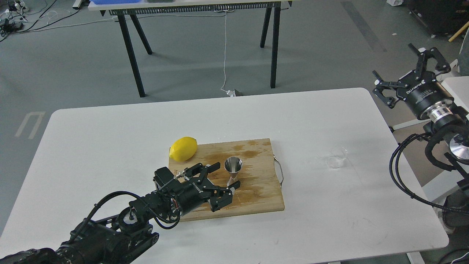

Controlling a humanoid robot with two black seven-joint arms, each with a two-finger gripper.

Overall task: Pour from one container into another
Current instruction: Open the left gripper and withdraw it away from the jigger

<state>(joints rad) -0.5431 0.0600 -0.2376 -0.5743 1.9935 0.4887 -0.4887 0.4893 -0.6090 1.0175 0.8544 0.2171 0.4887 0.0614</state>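
Here, cup (337, 157) near table's (110, 139) right edge | light, slippery, brittle; grasp sidewall | jigger (233, 169) on board (256, 190) | both grippers spread: left (220, 183), right (406, 71).

A bright yellow lemon (183, 148) lies on the light-brown wooden board (256, 190), which shows darker stains. The jigger (233, 169) is shiny silver, the cup (337, 157) clear, the bench (110, 146) white.

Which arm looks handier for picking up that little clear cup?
Right, probably. The cup sits on the table's right side, and the open right gripper hangs off that edge. The left gripper is at the jigger.
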